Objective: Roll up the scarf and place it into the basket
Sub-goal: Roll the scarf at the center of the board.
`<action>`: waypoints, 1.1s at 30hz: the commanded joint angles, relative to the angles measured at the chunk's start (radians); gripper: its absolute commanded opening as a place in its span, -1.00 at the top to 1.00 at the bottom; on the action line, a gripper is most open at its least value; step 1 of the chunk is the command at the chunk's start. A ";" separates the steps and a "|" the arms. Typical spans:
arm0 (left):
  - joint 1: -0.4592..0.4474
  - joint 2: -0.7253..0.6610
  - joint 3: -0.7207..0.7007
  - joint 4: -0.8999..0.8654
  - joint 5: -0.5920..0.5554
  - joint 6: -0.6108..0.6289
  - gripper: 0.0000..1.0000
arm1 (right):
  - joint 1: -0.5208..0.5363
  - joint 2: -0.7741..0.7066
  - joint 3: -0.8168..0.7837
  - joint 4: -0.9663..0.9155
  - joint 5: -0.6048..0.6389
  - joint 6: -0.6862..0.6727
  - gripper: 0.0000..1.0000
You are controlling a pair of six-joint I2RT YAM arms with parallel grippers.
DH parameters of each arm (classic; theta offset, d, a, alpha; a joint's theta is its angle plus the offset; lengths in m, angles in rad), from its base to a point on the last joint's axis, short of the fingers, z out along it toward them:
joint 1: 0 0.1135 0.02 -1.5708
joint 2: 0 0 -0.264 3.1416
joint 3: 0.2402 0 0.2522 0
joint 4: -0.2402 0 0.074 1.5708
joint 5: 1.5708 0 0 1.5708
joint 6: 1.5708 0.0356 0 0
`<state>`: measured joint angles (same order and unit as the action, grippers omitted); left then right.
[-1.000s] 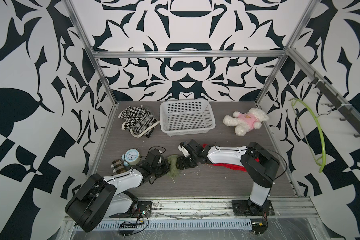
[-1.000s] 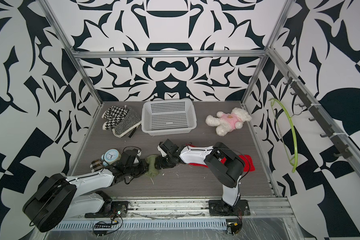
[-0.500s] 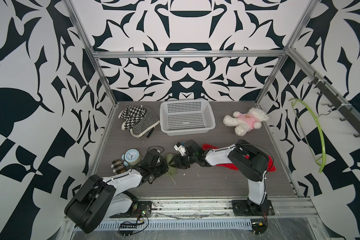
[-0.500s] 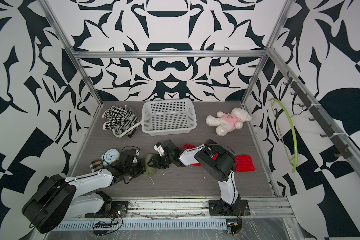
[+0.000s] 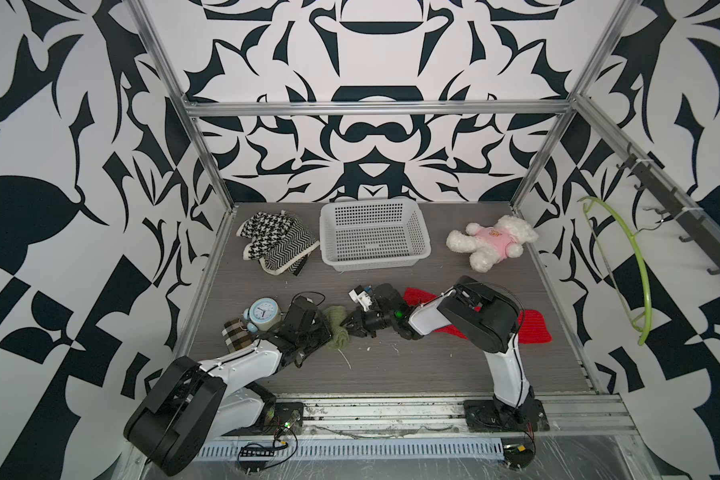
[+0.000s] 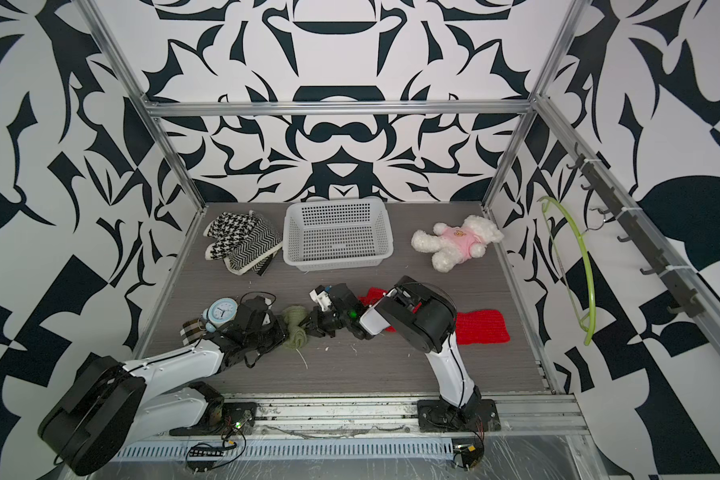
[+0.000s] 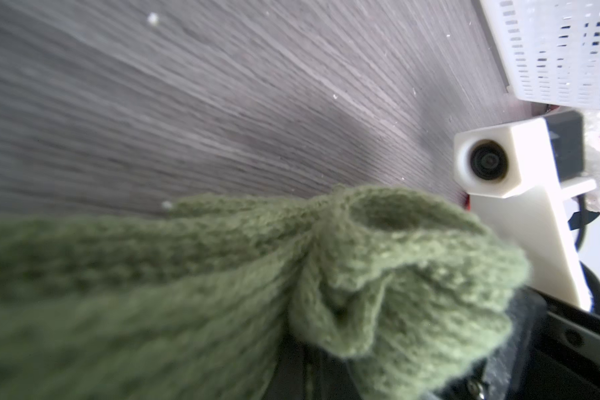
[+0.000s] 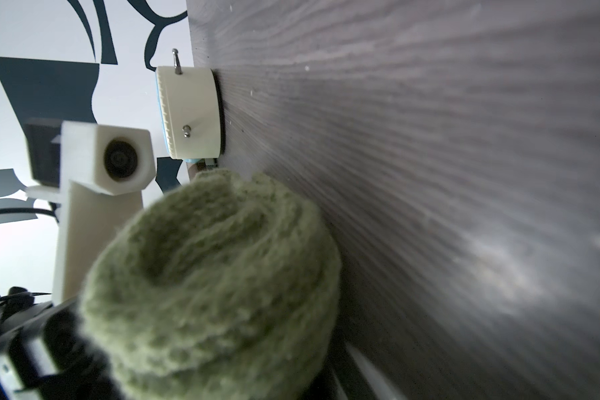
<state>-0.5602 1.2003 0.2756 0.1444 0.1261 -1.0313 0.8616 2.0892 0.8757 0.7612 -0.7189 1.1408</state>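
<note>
The scarf (image 5: pixel 336 327) (image 6: pixel 295 329) is olive-green knit, rolled into a thick bundle on the table's front left, between my two grippers. My left gripper (image 5: pixel 323 329) (image 6: pixel 281 332) is shut on its left side. My right gripper (image 5: pixel 351 326) (image 6: pixel 309 326) is shut on its right end. In the left wrist view the scarf (image 7: pixel 222 294) fills the foreground and hides the jaws. The right wrist view shows the scarf's (image 8: pixel 215 287) rolled end with a hollow centre. The white perforated basket (image 5: pixel 375 264) (image 6: pixel 337 262) stands empty at the back centre, apart from both grippers.
A red knit cloth (image 5: pixel 533 328) lies under and behind the right arm. A white plush bear in pink (image 5: pixel 493 243) lies back right, black-and-white patterned cloths (image 5: pixel 275 241) back left. A blue alarm clock (image 5: pixel 262 311) and plaid item (image 5: pixel 235 332) sit beside the left arm. A green hanger (image 5: pixel 636 266) hangs on the right wall.
My right gripper has travelled left to the scarf's right end and shut there. The right arm folded back, uncovering more red cloth. The left gripper stayed shut on the scarf.
</note>
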 commanded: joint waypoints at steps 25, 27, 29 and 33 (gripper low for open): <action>-0.021 -0.265 0.147 -0.409 0.139 0.016 -0.61 | 0.021 -0.262 0.180 -1.301 0.296 -0.544 1.00; -0.031 -0.284 0.153 -0.410 0.142 0.003 -0.61 | 0.007 -0.269 0.191 -1.324 0.307 -0.553 1.00; -0.051 -0.273 0.165 -0.401 0.150 -0.005 -0.61 | 0.002 -0.271 0.208 -1.349 0.323 -0.560 1.00; -0.137 -0.193 0.198 -0.340 0.138 -0.029 -0.61 | -0.003 -0.280 0.244 -1.382 0.356 -0.567 1.00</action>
<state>-0.6487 0.9623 0.4427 -0.2363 0.2550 -1.0370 0.8631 1.8217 1.0908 -0.5034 -0.4618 0.6006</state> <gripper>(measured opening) 0.805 0.077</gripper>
